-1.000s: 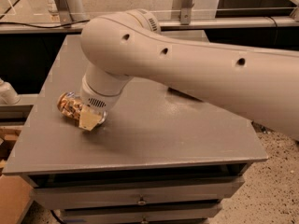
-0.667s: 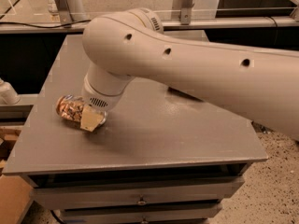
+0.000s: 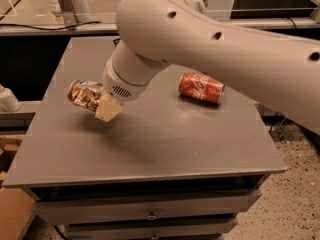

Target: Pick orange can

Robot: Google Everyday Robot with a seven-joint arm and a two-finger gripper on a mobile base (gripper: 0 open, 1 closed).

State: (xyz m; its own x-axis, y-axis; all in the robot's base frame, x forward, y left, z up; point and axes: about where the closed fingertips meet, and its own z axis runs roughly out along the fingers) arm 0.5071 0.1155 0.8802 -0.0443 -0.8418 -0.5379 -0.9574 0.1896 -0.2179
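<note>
The orange can (image 3: 84,94), orange-gold and brown with a silver end, lies on its side in my gripper (image 3: 98,102), held a little above the left part of the grey table (image 3: 150,149). One cream finger (image 3: 109,109) presses against the can's right end; the other finger is hidden behind the can and wrist. My big white arm (image 3: 210,39) reaches in from the upper right. The gripper is shut on the can.
A red Coca-Cola can (image 3: 201,88) lies on its side on the table, right of the wrist. Drawers (image 3: 150,211) run under the front edge. A cardboard box (image 3: 12,219) sits on the floor at lower left. A white pipe-like part (image 3: 7,100) stands at the left.
The arm has risen and pulled back with the orange can, lifting it off the tabletop. The red can, hidden behind the arm before, now shows.
</note>
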